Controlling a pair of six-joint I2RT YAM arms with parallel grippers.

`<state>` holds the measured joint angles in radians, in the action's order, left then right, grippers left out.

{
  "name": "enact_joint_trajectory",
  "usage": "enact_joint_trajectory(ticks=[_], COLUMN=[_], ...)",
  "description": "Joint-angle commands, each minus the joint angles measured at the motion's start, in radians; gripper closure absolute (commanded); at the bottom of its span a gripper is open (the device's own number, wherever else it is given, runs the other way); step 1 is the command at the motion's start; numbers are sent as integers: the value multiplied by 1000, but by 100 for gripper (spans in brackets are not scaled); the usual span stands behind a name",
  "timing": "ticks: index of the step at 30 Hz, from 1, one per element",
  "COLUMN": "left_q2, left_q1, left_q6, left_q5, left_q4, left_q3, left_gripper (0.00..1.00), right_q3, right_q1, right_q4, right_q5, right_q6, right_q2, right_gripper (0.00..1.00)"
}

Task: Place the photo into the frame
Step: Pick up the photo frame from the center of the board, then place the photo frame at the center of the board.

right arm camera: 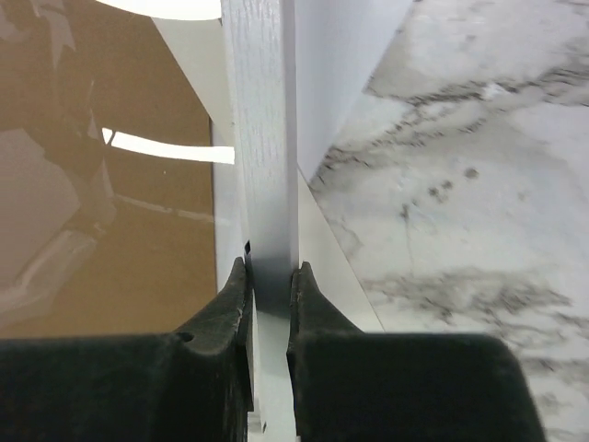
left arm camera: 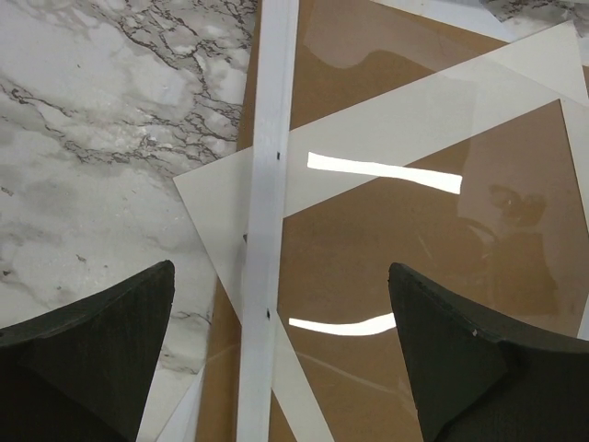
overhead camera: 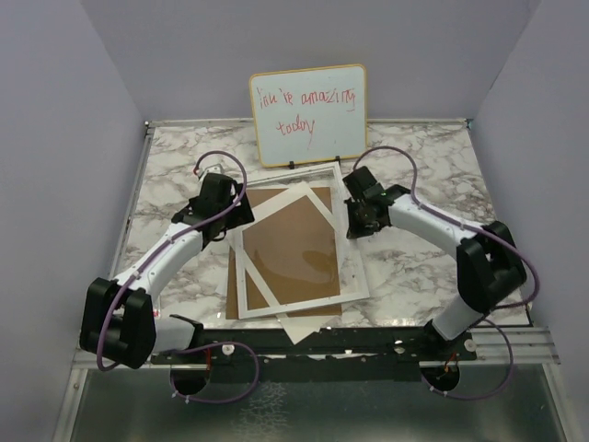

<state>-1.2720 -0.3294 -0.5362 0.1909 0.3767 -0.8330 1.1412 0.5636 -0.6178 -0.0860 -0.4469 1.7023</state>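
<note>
A: Starting at the left edge of the worktop (overhead camera: 414, 175), how did the left gripper (left arm camera: 281, 272) stand?

B: Its fingers (left arm camera: 110, 350) were spread wide, one on each side of the left rim of the frame (overhead camera: 354, 272), gripping nothing. Contact with the rim could not be told.

A: And the frame itself?

B: It lay skewed at mid-worktop, over a white mat (left arm camera: 221, 198) and a brown backing board (overhead camera: 234, 295). The whiteboard (overhead camera: 308, 112) stood upright behind it at the far edge.

A: Where was the photo?

B: It could not be identified with certainty. A white sheet corner (overhead camera: 308, 330) projected from under the stack toward the near edge; whether it was the photo could not be told.

A: The right gripper (right arm camera: 270, 272)?

B: It was closed narrowly on the frame's right rim, on the side toward the worktop's right edge, with both fingers pressed against the white strip.
</note>
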Motion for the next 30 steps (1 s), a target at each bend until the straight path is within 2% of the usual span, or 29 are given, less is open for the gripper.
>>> enact_joint_trajectory(ticks=[1, 5, 12, 15, 19, 24, 30], left_q2=[-8, -30, -135, -196, -283, -378, -434], left_q1=[1, 1, 1, 1, 1, 1, 1], left_q6=[36, 19, -49, -57, -60, -60, -63], left_q5=[3, -22, -82, -119, -177, -259, -200], left_q4=[1, -18, -81, -120, -158, -190, -160], left_q3=[-41, -29, -4, -16, -51, -66, -44], left_gripper=[1, 1, 2, 4, 11, 27, 33], right_q3=[-54, -147, -202, -191, -143, -115, -107], right_q1=[1, -5, -47, -104, -178, -237, -293], right_q4=[-111, -139, -153, -163, -179, -141, -114], right_q5=[-117, -227, -328, -354, -398, -447, -487], right_q6=[-10, -18, -30, -21, 12, 75, 107], right_q2=[-208, -297, -290, -273, -219, -161, -112], right_gripper=[99, 99, 99, 99, 99, 99, 99])
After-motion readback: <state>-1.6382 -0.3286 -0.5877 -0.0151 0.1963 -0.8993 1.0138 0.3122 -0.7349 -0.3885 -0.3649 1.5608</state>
